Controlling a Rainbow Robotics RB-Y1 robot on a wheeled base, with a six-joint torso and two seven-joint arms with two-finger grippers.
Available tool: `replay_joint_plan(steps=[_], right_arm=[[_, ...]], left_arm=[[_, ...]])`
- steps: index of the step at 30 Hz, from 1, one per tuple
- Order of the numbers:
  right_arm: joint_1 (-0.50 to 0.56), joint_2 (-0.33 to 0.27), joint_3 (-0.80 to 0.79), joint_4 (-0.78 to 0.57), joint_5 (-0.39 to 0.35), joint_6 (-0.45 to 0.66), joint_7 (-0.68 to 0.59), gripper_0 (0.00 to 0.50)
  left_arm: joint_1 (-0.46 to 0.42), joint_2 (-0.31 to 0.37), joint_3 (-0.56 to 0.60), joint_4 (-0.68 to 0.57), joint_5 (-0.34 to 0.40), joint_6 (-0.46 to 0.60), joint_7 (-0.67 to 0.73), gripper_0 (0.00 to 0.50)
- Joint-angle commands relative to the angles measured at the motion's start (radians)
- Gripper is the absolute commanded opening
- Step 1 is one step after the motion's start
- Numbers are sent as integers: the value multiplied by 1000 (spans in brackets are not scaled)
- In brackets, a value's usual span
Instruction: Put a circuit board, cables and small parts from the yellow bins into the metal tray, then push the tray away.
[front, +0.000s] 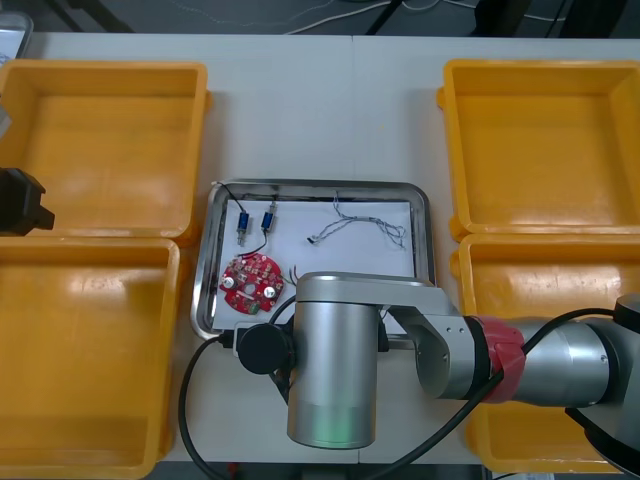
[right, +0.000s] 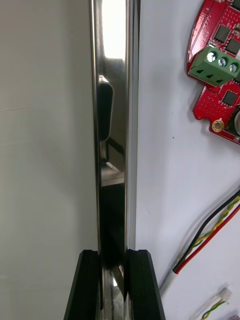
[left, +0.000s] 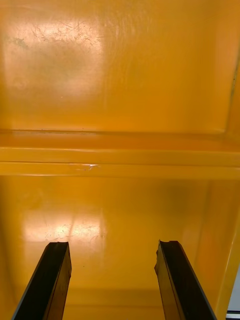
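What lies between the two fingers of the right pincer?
The rim of the metal tray stands between them, as the right wrist view shows; the right pincer is shut on it.

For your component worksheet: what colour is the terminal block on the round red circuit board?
Green terminal block, best in the right wrist view.

Metal tray (front: 213, 250), white inside, flat between yellow bins (front: 100, 140). In it: round red circuit board (front: 251, 282) near left, two small metal parts (front: 243, 222) beyond it, blue and white cable (front: 365, 222) far right, red and yellow cable (right: 210, 235) near board.
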Motion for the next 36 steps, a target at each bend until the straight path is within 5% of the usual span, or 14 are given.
replay_joint_plan(steps=[1, 36], right_arm=[[-70, -23, 21, 2, -4, -12, -38, 0], [-309, -21, 21, 284, -39, -139, 22, 0]], left_arm=[[22, 41, 32, -28, -1, 2, -84, 500], [22, 41, 32, -28, -1, 2, -84, 500]])
